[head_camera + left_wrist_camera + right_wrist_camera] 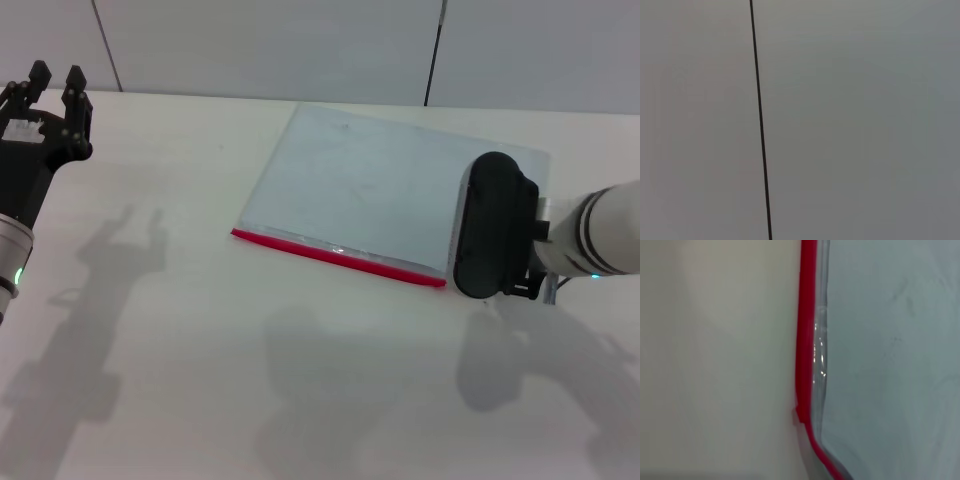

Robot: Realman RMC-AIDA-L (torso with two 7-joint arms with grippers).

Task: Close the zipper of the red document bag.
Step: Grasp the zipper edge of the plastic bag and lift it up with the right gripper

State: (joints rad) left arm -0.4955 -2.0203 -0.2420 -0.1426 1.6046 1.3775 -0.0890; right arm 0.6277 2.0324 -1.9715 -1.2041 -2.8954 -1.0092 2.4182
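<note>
We saw the pale blue-grey document bag point(375, 195) lying flat on the table point(200, 380), its zipper point(335, 257) edge nearest us, running left to right. Our right gripper point(492, 228) covered its right end, jaws hidden. Our left gripper point(55, 95) hung apart, fingers spread, empty.

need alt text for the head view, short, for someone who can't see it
A pale blue-grey document bag lies flat on a white table, its red zipper along the near edge. The right gripper sits over the bag's right end, while the left gripper hangs raised at the far left.
</note>
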